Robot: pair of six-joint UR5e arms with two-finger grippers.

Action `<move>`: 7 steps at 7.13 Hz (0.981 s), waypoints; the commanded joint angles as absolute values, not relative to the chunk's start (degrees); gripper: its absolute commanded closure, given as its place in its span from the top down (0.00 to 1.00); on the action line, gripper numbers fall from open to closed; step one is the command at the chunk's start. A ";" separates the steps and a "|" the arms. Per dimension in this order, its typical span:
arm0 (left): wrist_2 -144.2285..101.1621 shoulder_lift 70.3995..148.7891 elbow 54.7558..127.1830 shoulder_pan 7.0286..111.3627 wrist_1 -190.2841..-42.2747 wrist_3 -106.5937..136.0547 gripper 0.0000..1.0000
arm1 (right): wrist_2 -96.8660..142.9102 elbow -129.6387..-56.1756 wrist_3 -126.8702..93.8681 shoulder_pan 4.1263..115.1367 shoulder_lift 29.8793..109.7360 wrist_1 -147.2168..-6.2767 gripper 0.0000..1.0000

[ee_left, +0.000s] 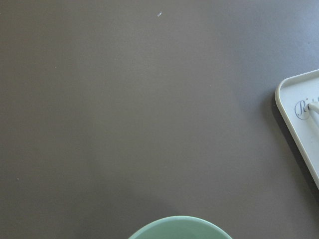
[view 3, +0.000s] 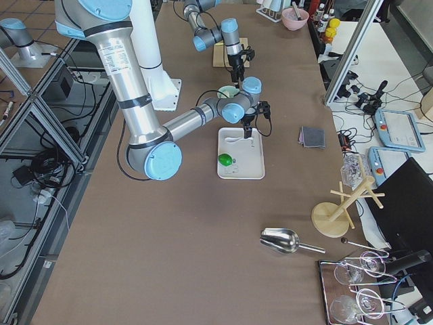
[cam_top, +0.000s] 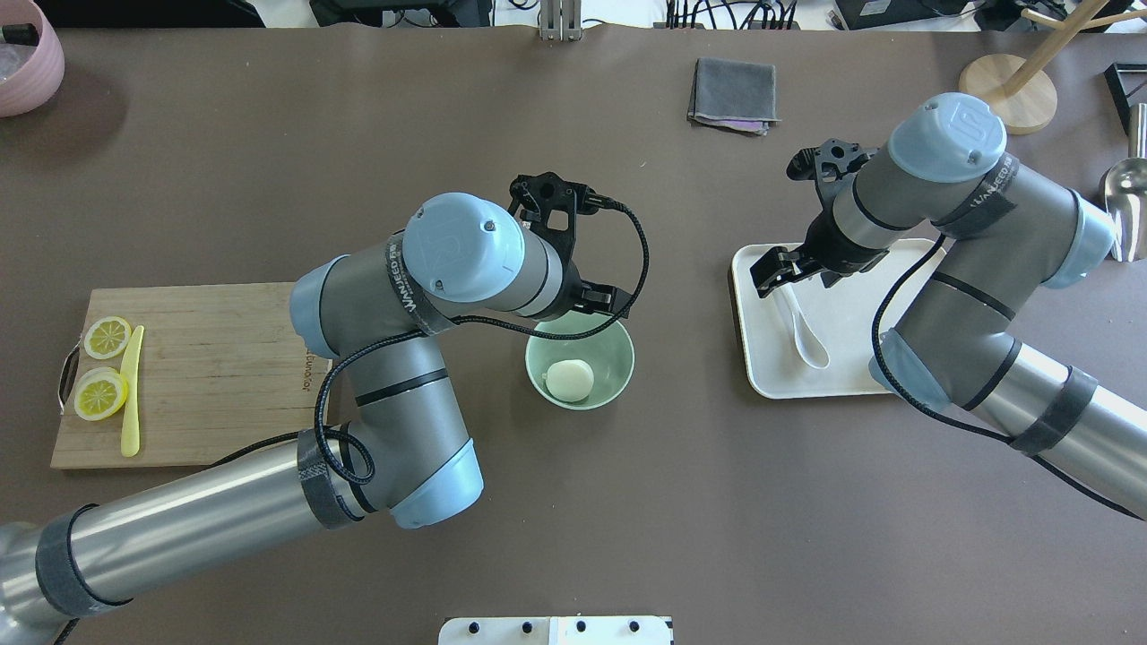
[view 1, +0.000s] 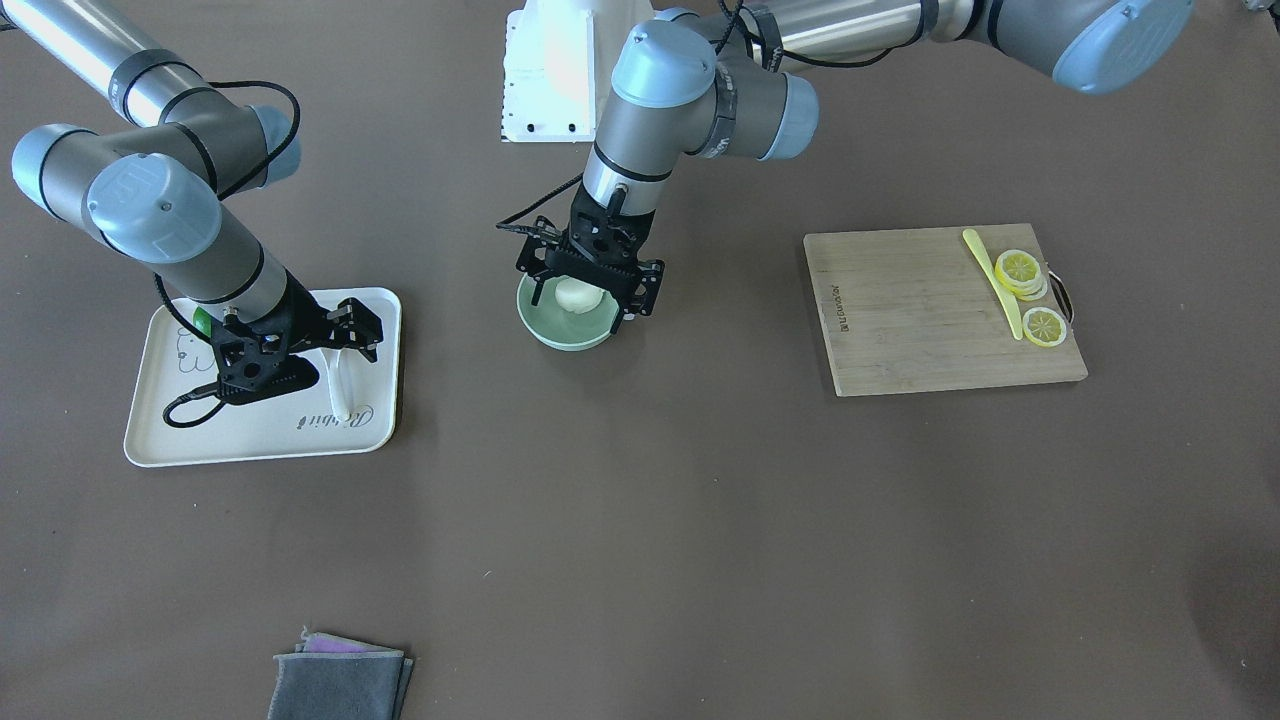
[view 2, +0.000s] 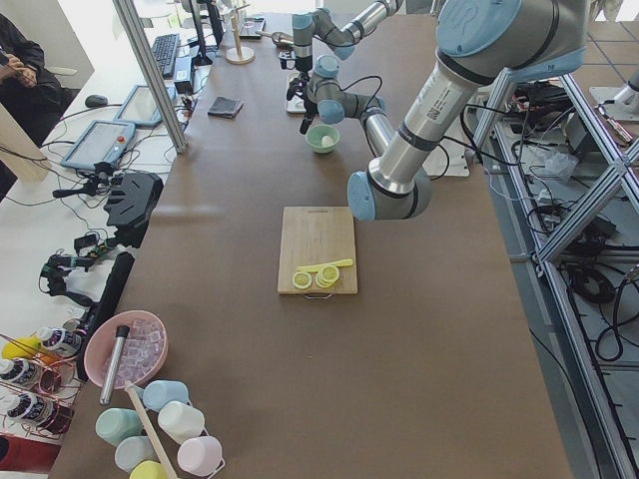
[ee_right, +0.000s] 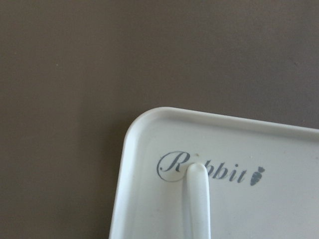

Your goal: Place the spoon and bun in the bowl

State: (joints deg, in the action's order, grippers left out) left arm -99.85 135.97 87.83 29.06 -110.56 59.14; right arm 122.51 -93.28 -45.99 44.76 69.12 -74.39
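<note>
**A:** Where were the spoon [cam_top: 804,336] and bun [cam_top: 570,379]?

**B:** Bun in the bowl [cam_top: 618,345], beneath the spread left gripper [view 1: 585,300]. Spoon on the tray [cam_top: 762,358], three o'clock. The right gripper [cam_top: 781,276] was wide open and likely needed centring.

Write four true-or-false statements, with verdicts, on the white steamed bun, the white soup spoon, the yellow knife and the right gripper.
1. The white steamed bun sits inside the pale mint-green bowl. True.
2. The white soup spoon lies in the bowl too. False: it lies on the white tray.
3. The yellow knife lies on the wooden cutting board. True.
4. The right gripper hangs over the cutting board. False: it is over the tray, above the spoon's handle.
</note>
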 commanded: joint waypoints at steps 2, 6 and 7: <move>-99.84 135.88 87.89 30.14 -110.74 58.80 0.98 | 120.06 -92.64 -45.44 42.72 70.84 -74.44 0.87; -99.84 135.26 87.89 30.15 -111.09 58.54 0.98 | 118.92 -91.85 -45.62 42.54 70.31 -74.36 0.61; -99.84 135.18 87.80 30.15 -111.27 58.36 0.98 | 117.96 -91.85 -45.70 42.54 70.31 -74.36 0.26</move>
State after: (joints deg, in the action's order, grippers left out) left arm -99.84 135.27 87.88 30.14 -111.10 58.52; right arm 118.77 -91.88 -45.62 42.48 70.36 -74.36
